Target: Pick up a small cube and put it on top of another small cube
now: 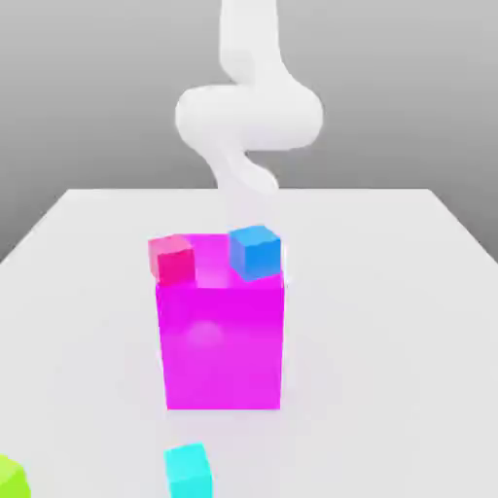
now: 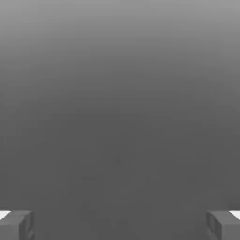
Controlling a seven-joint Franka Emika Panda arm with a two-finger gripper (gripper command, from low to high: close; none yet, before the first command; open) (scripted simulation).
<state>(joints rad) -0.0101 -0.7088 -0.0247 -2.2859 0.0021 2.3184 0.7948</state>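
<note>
A small red cube (image 1: 171,259) and a small blue cube (image 1: 256,251) appear to rest on the top face of a tall magenta block (image 1: 224,350), red at the exterior view's left, blue at its right. A small cyan cube (image 1: 187,471) lies on the white table (image 1: 389,321) in front of the block. The white arm (image 1: 248,117) comes down behind the block, just above the blue cube. In the hand view my gripper (image 2: 120,225) is open, its grey fingertips (image 2: 16,225) far apart with nothing between them, facing plain grey background.
A green cube (image 1: 10,477) sits at the table's near corner on the exterior view's left, partly cut off. The magenta block stands mid-table as the tallest obstacle. White tabletop stretches on both sides of it.
</note>
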